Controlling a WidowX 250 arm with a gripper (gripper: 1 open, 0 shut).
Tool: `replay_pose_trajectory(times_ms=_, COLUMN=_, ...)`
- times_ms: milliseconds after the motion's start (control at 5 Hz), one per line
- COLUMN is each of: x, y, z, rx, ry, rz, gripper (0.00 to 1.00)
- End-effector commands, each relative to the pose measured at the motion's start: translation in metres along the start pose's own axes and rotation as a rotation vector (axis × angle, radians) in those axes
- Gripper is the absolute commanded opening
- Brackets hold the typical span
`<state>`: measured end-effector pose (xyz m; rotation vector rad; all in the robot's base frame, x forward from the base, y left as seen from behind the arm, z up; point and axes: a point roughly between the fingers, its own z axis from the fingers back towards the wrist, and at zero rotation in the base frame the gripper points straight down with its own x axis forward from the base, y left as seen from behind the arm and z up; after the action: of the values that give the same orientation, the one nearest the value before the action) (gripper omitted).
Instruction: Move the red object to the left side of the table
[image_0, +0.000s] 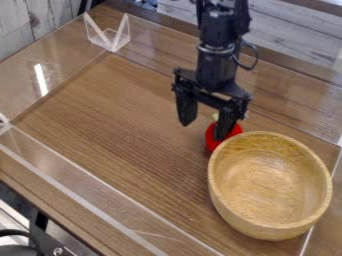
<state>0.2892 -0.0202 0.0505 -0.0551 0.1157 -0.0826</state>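
Hovering wide open and empty over the red object (222, 136), the gripper (209, 114) has grasped nothing; the whole move left remains.

Bright, even light; glare on acrylic walls (54, 55); slightly soft focus

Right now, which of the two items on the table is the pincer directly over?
The small red object, not the wooden bowl. The open pincer is still above it, its fingers not yet on either side; the bowl sits beside it, untouched.
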Motion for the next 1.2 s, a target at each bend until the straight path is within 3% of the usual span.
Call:
replay_pose_trajectory(times_ms=0, x=0.007, y=0.003, z=0.004, rx=0.003, ry=-0.034, rz=-0.044, gripper=1.0)
replay_pose_trajectory(times_ms=200, x=0.011, y=0.008, z=0.0, rx=0.004, ry=-0.037, rz=-0.063, gripper=1.0)
replay_pose_trajectory(times_ms=600, x=0.018, y=-0.016, z=-0.011, rx=0.027, ry=-0.036, rz=-0.27, gripper=1.0)
replay_pose_trajectory(times_ms=800, x=0.015, y=-0.013, z=-0.014, rx=0.029, ry=-0.034, rz=-0.281, gripper=0.0)
replay_pose_trajectory(times_ms=1000, x=0.011, y=-0.009, z=-0.014, rx=0.033, ry=-0.038, rz=-0.288, gripper=0.0)
